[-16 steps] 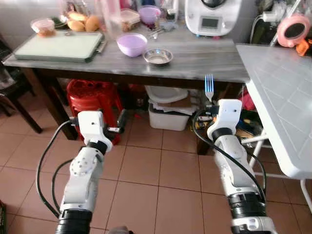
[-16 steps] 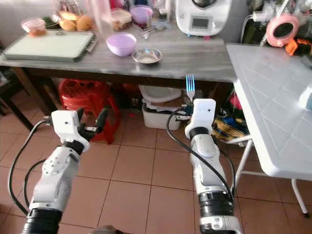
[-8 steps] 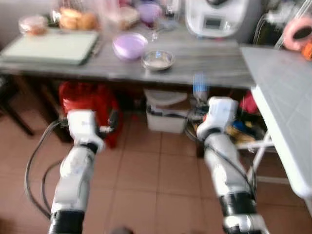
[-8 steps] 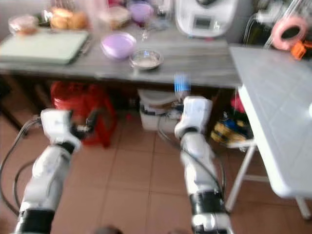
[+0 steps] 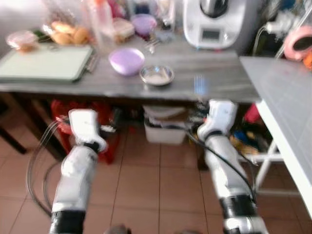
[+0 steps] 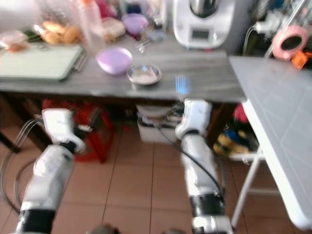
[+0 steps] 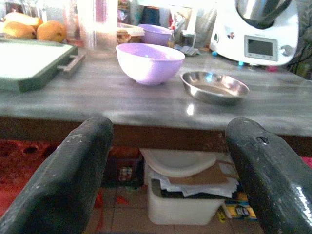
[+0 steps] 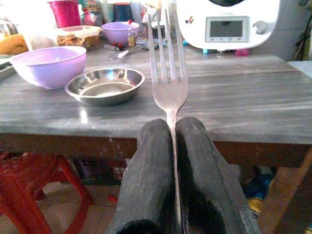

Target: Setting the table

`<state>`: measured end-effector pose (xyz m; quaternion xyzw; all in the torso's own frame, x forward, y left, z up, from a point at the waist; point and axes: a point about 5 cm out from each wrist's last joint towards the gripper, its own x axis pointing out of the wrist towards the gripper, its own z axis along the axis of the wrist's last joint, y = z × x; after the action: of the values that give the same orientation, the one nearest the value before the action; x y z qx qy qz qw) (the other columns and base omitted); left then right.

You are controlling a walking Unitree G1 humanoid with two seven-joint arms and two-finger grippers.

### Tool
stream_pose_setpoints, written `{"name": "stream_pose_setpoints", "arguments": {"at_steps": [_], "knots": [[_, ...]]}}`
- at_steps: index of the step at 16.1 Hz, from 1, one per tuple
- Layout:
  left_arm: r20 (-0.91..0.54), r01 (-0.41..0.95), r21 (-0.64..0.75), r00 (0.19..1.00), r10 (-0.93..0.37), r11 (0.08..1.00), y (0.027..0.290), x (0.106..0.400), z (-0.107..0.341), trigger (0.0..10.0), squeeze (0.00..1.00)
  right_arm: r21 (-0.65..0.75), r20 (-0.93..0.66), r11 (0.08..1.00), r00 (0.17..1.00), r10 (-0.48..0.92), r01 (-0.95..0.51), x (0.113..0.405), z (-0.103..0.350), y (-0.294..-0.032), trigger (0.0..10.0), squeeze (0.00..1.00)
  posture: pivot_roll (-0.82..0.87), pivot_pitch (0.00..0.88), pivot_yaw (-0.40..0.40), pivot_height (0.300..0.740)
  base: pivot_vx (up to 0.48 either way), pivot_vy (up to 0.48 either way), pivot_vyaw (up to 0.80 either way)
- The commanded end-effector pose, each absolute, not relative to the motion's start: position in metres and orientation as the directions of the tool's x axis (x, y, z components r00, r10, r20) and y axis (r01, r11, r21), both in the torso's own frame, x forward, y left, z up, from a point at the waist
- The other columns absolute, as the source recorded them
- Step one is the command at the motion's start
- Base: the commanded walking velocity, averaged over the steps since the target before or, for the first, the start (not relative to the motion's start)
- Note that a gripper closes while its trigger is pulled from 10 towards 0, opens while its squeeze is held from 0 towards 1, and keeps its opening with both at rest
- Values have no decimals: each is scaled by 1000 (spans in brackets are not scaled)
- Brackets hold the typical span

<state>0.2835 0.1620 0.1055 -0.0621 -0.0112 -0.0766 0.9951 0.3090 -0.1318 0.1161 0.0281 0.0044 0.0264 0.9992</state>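
Observation:
My right gripper (image 8: 173, 141) is shut on a silver fork (image 8: 168, 73), tines up, held just before the front edge of the grey wooden table (image 5: 214, 80). In the head views the fork (image 5: 200, 85) is a blurred streak above the right wrist. A lilac bowl (image 5: 126, 61) and a small steel dish (image 5: 157, 75) stand on the table ahead. My left gripper (image 7: 168, 161) is open and holds nothing; it is low in front of the table's edge, its fingers (image 7: 73, 170) spread wide.
A white kitchen machine (image 5: 212, 22) stands at the table's back. A green cutting board (image 5: 44, 61) lies at the left, with fruit and jars behind. A white folding table (image 5: 287, 107) juts in at the right. Under the grey table are a red stool (image 5: 105, 124) and a white bin (image 5: 168, 131).
The camera has drawn closer to the grey table and the picture is blurred. Both grippers have moved a little, at about the same height, the right still holding the fork.

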Motion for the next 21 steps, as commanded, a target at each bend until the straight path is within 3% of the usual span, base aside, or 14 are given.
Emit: {"name": "stream_pose_setpoints", "arguments": {"at_steps": [1, 10, 14, 21], "knots": [[50, 183, -117, 983, -179, 976, 152, 285, 110, 10000, 0, 47, 7, 999, 1000, 19, -20, 310, 120, -144, 10000, 0, -9, 0, 3, 740, 446, 0, 0], [39, 184, -123, 983, -180, 975, 151, 286, 109, 10000, 0, 48, 2, 999, 1000, 18, -18, 309, 119, -143, 10000, 0, -9, 0, 4, 740, 478, 0, 0], [43, 177, -133, 984, -173, 975, 151, 286, 109, 10000, 0, 44, -2, 999, 1000, 14, -13, 309, 118, -144, 10000, 0, -11, 0, 3, 740, 355, 317, 0], [62, 175, -133, 984, -168, 976, 150, 275, 113, 10000, 0, 87, -37, 996, 999, -14, 17, 306, 109, -151, 10000, 0, 11, 0, -2, 740, 35, 0, 0]]}}
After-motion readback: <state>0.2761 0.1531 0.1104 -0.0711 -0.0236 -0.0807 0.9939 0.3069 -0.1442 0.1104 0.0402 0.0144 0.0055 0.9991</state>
